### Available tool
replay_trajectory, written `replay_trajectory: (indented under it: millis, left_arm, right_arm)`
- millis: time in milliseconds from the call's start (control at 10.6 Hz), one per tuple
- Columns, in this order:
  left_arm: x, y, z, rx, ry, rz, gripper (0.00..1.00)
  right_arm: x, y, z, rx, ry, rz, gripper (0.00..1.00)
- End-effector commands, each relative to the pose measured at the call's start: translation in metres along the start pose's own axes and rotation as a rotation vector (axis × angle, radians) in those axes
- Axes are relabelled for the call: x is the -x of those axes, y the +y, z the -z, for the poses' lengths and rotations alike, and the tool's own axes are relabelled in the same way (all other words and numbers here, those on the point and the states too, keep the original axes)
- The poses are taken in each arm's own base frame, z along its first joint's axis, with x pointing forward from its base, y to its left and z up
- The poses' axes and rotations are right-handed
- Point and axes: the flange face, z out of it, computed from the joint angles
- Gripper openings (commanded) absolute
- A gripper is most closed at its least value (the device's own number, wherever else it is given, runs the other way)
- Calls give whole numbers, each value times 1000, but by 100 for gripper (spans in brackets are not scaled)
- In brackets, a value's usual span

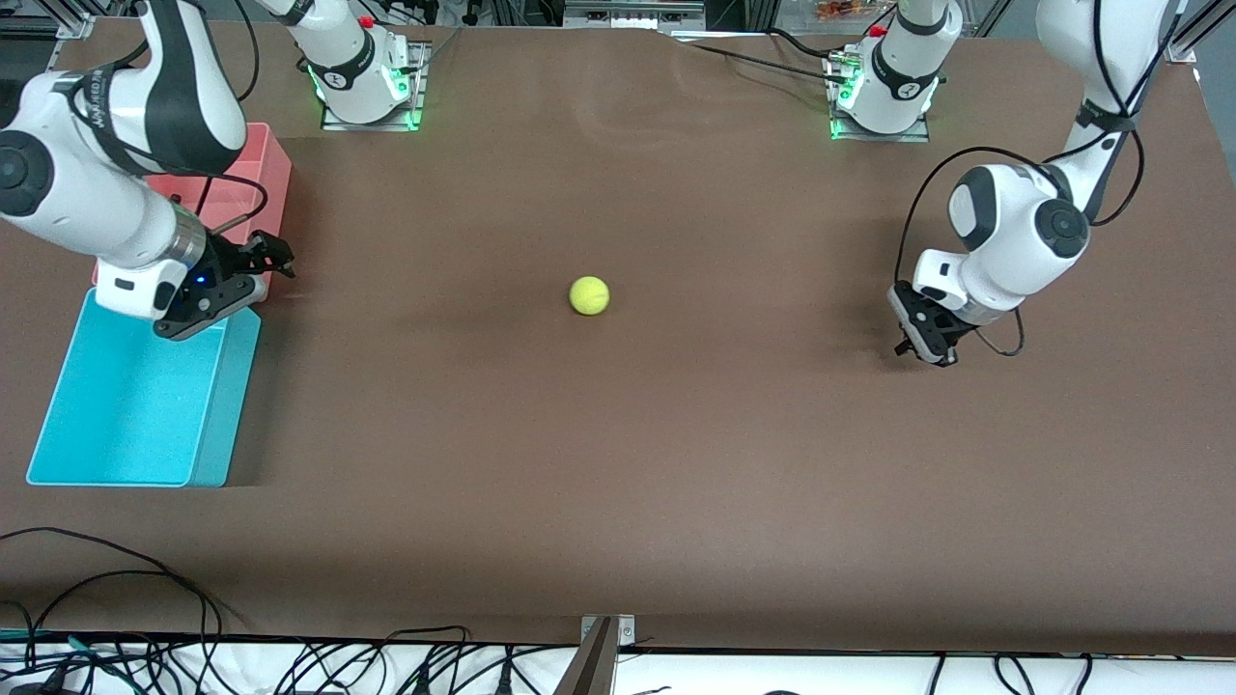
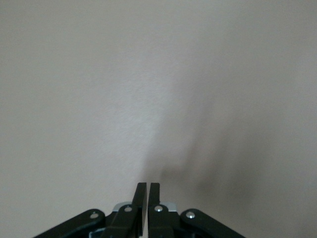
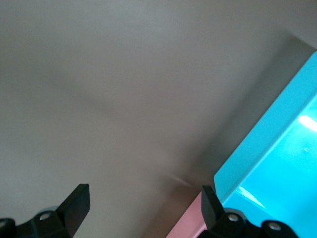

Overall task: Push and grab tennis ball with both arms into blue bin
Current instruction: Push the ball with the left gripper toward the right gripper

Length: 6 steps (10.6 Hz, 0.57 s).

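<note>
The tennis ball (image 1: 589, 295), small and yellow-green, lies on the brown table near its middle, between the two grippers. The blue bin (image 1: 126, 410) stands at the right arm's end of the table. My right gripper (image 1: 273, 256) is open and empty, over the table beside the corner where the blue bin meets the pink bin. The right wrist view shows its gripper (image 3: 144, 203) with the jaws wide apart and the blue bin's wall (image 3: 277, 144) beside it. My left gripper (image 1: 925, 351) is shut and empty, low over the table toward the left arm's end. The left wrist view shows its gripper (image 2: 147, 187) over bare table only.
A pink-red bin (image 1: 277, 169) stands next to the blue bin, farther from the front camera; a strip of it shows in the right wrist view (image 3: 185, 224). Cables lie along the table's front edge (image 1: 290, 656). The arm bases (image 1: 362, 87) stand at the back.
</note>
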Motion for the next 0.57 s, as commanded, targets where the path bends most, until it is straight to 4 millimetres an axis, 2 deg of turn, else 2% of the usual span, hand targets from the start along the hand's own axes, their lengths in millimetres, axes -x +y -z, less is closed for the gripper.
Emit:
replay_trajectory:
  millis: [0,189,379,473]
  left_arm:
    - [7,-7,48,-62,-3,5,19]
    - [22,-13,63,-62,-12,34,49]
    - [29,-17,71,-75,-11,47,57]
    - [31,-18,76,-85,-9,52,83]
  right_arm:
    - [34,-24,-28,6,45,114,100]
    - [37,-44,-52,-4,29,143,100]
    - [34,-58,-67,-3,34,174,100]
    - [32,-75,-82,19,63,204,100]
